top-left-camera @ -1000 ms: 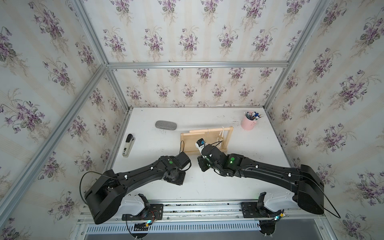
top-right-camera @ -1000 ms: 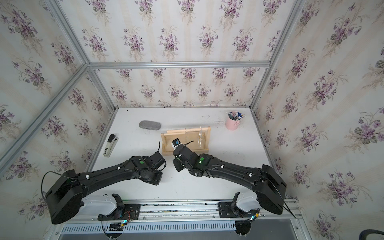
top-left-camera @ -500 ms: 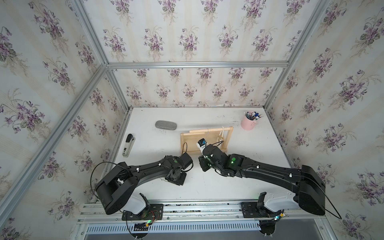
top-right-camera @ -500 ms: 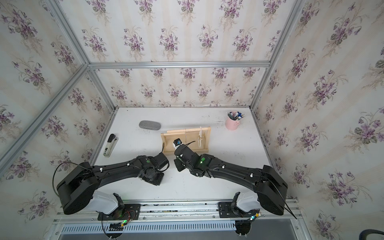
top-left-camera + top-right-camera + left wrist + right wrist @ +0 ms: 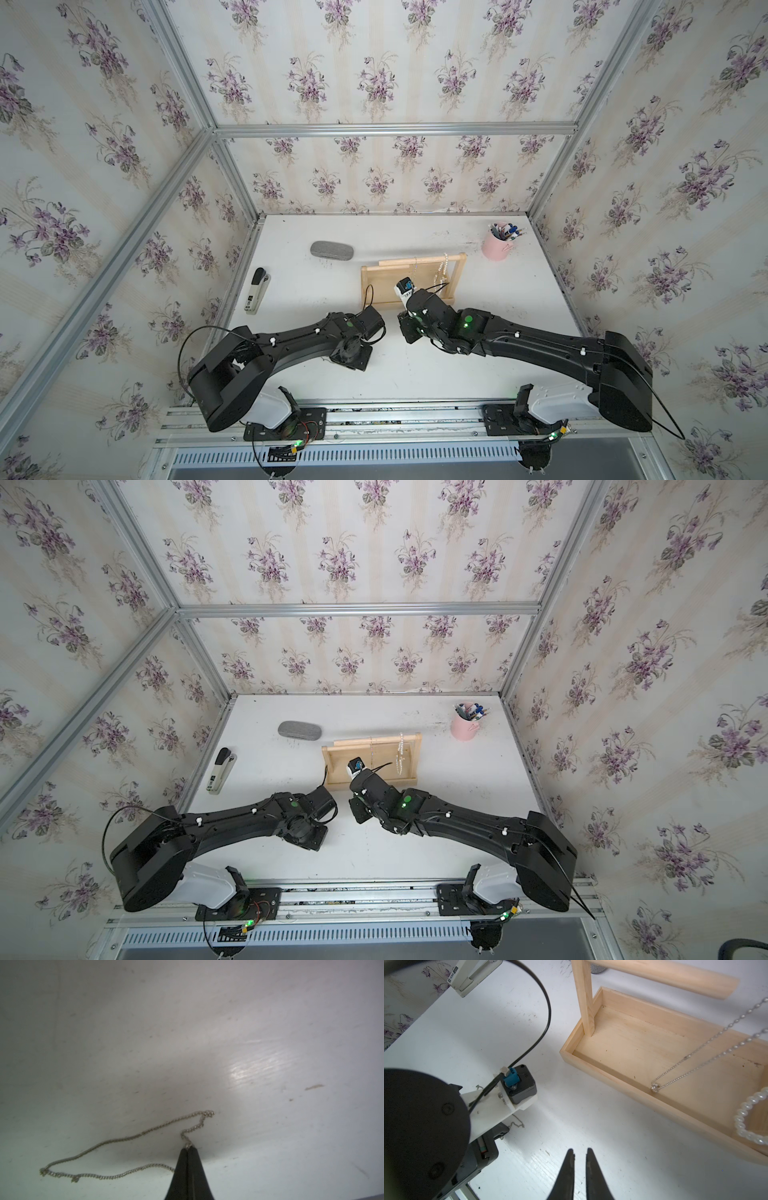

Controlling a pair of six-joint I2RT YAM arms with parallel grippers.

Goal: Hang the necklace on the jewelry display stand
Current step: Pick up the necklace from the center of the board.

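The left claw is clenched on the thin necklace, pinching the chain at its tips. The rest of the chain lies on the white tabletop in front of it. The right claw is slightly released and empty, with the jewelry display stand ahead of it, not touching.

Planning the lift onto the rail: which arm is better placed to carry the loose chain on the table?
Left. The left gripper is shut on the chain lying on the table. The right gripper is empty, jaws slightly apart, near the stand.
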